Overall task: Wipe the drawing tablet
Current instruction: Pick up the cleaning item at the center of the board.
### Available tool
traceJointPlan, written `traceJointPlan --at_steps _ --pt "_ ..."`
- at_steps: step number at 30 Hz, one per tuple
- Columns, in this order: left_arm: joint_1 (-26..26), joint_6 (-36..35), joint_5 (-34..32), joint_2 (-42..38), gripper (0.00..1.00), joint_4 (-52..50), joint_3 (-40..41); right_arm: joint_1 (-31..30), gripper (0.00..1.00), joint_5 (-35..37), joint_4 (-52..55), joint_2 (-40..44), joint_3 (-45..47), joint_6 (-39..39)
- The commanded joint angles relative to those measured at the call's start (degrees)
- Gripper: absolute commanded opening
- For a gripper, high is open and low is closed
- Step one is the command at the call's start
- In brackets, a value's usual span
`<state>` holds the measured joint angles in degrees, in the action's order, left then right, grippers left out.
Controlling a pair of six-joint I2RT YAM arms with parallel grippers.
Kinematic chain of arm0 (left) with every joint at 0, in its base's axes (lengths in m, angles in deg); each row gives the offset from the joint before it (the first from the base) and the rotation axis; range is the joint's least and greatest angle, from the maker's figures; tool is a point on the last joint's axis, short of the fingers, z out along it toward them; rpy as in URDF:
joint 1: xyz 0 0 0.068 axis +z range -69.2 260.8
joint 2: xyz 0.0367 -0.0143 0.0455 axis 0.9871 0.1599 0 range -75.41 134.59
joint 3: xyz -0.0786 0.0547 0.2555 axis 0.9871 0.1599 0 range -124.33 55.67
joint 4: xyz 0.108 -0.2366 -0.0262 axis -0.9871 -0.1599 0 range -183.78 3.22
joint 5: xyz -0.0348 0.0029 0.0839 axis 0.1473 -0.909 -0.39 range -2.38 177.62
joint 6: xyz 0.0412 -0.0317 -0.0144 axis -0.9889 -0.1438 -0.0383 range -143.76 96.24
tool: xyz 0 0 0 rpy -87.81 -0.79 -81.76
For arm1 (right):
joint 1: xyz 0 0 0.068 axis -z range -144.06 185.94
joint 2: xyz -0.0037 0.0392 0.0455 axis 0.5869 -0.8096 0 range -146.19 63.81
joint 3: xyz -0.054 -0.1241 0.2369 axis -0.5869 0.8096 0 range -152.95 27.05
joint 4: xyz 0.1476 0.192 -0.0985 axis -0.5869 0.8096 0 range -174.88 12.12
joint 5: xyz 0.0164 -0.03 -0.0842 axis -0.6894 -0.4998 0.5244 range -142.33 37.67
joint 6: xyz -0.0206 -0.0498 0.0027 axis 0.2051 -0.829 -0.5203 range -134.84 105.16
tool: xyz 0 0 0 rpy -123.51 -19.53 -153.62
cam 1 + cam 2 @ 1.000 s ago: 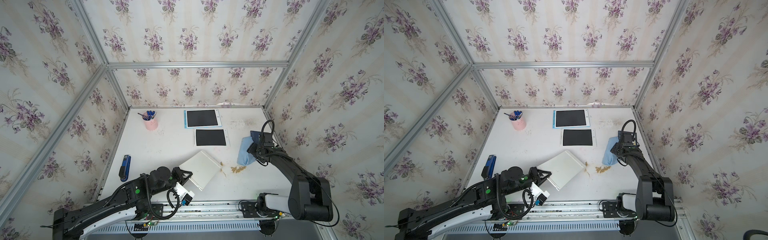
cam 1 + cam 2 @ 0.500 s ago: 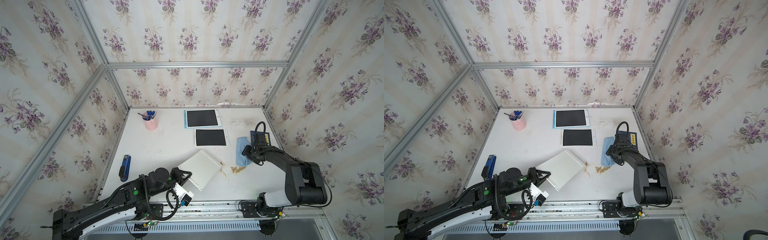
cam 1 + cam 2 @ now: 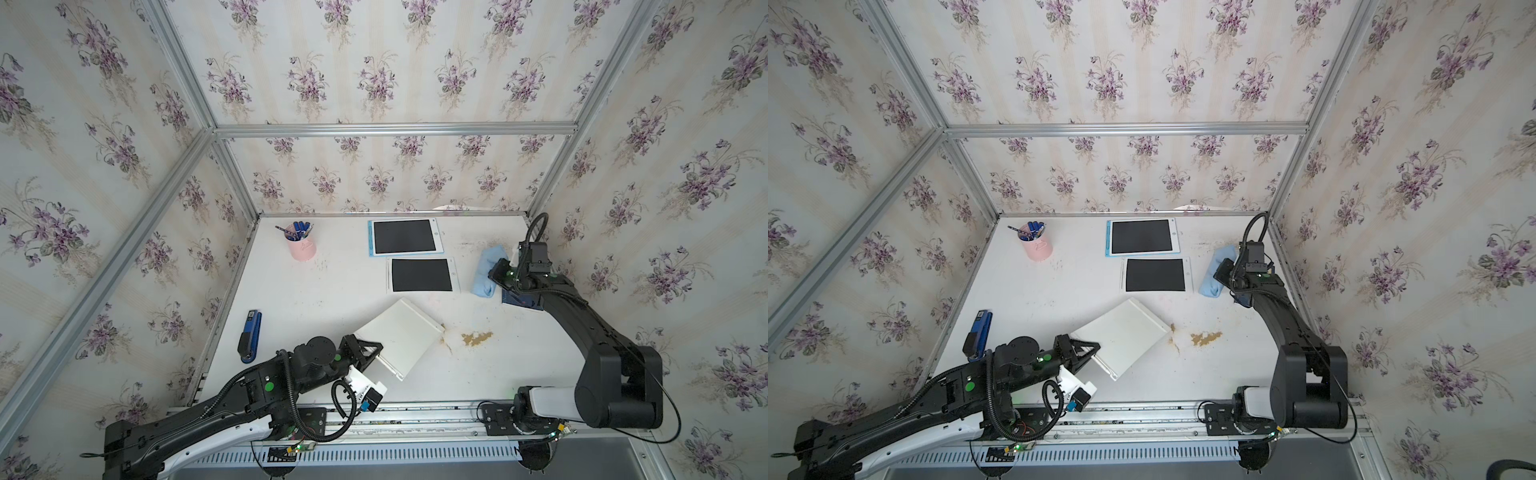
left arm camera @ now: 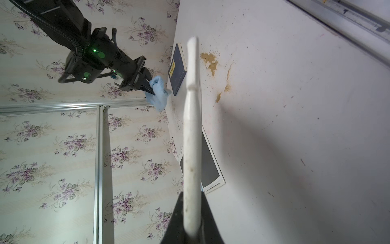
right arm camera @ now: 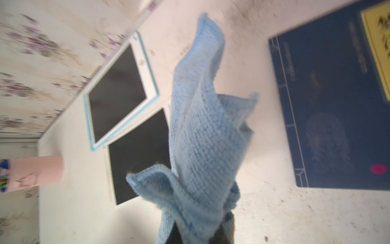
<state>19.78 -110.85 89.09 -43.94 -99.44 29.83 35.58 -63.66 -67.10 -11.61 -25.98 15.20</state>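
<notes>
The left gripper (image 3: 370, 353) was clamped on the near edge of the white drawing tablet (image 3: 401, 338), which was in the near middle of the table (image 3: 332, 291). On the right side, the right gripper (image 4: 148, 88) was pinched together on a blue cloth (image 5: 202, 137), beside a dark blue book (image 4: 177, 69). Two dark-screened tablets (image 3: 405, 237) lay flat at the far middle.

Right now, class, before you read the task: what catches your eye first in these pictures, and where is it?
The right gripper pinches a bunched blue cloth at the right side of the table. Near the front, the left gripper grips a white tablet by its edge, tilted. Farther back a blue-framed tablet and a white-framed tablet lie flat, screens dark.
</notes>
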Motion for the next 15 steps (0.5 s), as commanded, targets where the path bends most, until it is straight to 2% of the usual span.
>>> traceJointPlan --at_steps 1,4,7,9,10,12,15 --pt "0.02 0.66 -0.34 -0.35 0.00 1.42 -0.32 -0.08 0.01 5.71 3.49 4.68 -0.56 1.80" --pt "-0.07 0.25 0.05 -0.57 0.00 0.46 -0.58 -0.08 0.00 12.06 5.50 7.56 2.00 1.62" --pt "-0.17 -1.28 0.55 -0.55 0.00 -0.99 -0.65 -0.17 0.00 9.03 8.78 2.38 3.75 -2.20" --pt "-0.65 -2.77 0.72 -0.44 0.00 -1.18 -0.57 -0.24 0.00 13.33 12.61 -0.32 4.05 -1.47" --pt "-1.19 -4.09 0.50 -0.44 0.00 -0.56 -0.13 -0.19 0.00 14.59 11.39 2.08 6.17 -0.89" --pt "-2.68 -6.10 -1.31 -0.20 0.00 1.58 0.84 -0.25 0.00 10.85 5.84 9.21 10.96 -2.07" --pt "-5.40 -10.97 -5.06 0.46 0.00 4.26 2.59 -2.75 0.00 10.23 6.11 12.57 10.58 -4.21"
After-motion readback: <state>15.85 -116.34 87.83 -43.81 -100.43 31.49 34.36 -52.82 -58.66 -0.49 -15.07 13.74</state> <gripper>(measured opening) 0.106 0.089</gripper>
